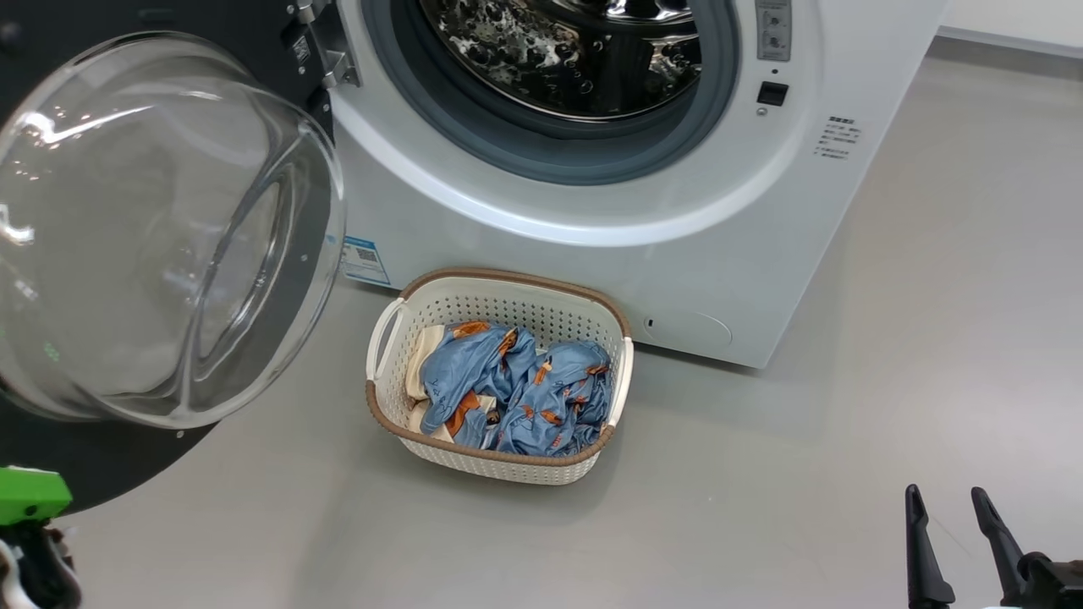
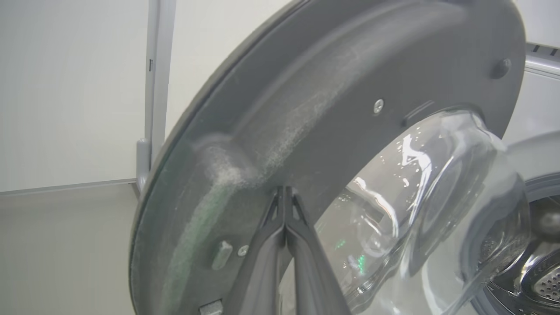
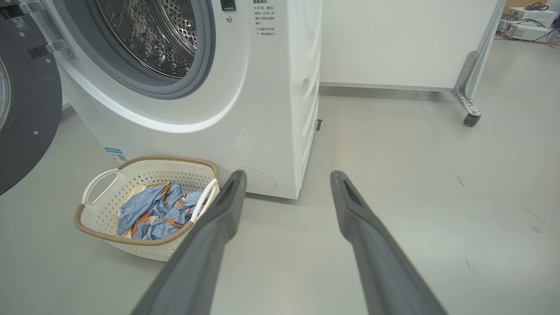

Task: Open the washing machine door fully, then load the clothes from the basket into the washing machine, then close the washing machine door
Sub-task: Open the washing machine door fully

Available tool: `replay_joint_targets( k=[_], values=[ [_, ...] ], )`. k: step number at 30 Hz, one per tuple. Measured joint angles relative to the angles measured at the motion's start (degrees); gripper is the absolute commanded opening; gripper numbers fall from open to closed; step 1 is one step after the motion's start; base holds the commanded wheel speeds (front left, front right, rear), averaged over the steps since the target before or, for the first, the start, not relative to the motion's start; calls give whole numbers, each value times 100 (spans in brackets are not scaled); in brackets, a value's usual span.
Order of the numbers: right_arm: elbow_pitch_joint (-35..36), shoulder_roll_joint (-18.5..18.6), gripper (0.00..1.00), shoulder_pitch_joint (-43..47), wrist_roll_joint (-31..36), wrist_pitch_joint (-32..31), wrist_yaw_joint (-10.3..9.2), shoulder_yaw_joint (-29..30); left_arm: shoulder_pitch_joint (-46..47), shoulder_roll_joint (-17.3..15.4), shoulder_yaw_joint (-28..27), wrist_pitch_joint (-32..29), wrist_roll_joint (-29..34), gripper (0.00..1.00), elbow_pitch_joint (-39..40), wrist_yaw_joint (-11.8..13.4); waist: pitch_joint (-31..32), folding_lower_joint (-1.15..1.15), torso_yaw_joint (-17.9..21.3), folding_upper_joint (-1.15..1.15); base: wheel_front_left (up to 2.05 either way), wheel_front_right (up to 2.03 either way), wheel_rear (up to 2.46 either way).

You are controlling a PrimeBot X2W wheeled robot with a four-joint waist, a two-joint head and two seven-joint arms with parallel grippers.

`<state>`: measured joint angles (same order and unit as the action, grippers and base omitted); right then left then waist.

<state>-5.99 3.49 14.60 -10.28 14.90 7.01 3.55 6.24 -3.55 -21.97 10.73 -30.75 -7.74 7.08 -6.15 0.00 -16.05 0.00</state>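
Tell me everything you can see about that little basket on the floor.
The basket is small, cream-white, apparently plastic, with rounded corners, walls dotted with rows of small holes and a brown woven-looking rim. A white loop handle arches at each short side. It stands upright on the grey floor, just in front of the white washing machine; whether they touch is unclear. Inside lie crumpled blue clothes with orange prints, plus some cream cloth.

Smooth grey floor (image 3: 437, 183) all round; a white partition panel (image 3: 393, 43) stands on a castor bracket (image 3: 468, 94), with electronics (image 3: 525, 17) beyond.
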Motion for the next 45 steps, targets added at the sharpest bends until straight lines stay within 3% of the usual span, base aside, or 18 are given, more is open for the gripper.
replay_joint_targets(
  k=[13, 20, 25, 26, 27, 28, 30, 39, 45],
  values=[
    [-52, -5, 100, 6, -81, 0, 0, -56, 469, -682, -246, 49, 349, 0, -1198, 0, 200, 0, 304, 0, 0, 0, 0],
    [-101, -18, 100, 4, -132, 0, 0, -101, 509, -633, -253, 78, 283, 0, -1304, 0, 325, 0, 386, 0, 0, 0, 0],
    [-99, -23, 100, -3, -134, 0, 0, -119, 506, -534, -149, 127, 198, 0, -862, -159, 411, 0, 442, 0, 0, 0, 0],
    [-98, -24, 100, -2, -138, 0, 0, -109, 505, -500, -81, 144, 197, 14, -727, -204, 424, 0, 450, 0, 0, 0, 0],
    [-94, -26, 100, -2, -148, 0, 0, -88, 501, -470, -8, 145, 197, 34, -571, -237, 436, 0, 456, 0, 0, 0, 0],
    [-93, -25, 100, -3, -168, 0, 0, -77, 501, -428, 57, 146, 197, 68, -419, -288, 443, 0, 459, 0, 0, 0, 0],
    [-93, -25, 100, -1, -176, 0, 0, -71, 497, -383, 160, 187, 197, 97, -96, -358, 454, 0, 464, 0, 0, 0, 0],
    [-4, -25, 100, -129, -174, 0, 0, -242, 161, -261, 514, 246, 189, 100, 1213, -809, 406, 0, 666, 0, 0, 0, 0],
    [42, -18, 100, -191, -155, 0, 0, -302, -460, -190, 1034, 236, 409, 100, 1463, -1110, 326, 0, 908, 0, 0, 0, 0]
  ],
)
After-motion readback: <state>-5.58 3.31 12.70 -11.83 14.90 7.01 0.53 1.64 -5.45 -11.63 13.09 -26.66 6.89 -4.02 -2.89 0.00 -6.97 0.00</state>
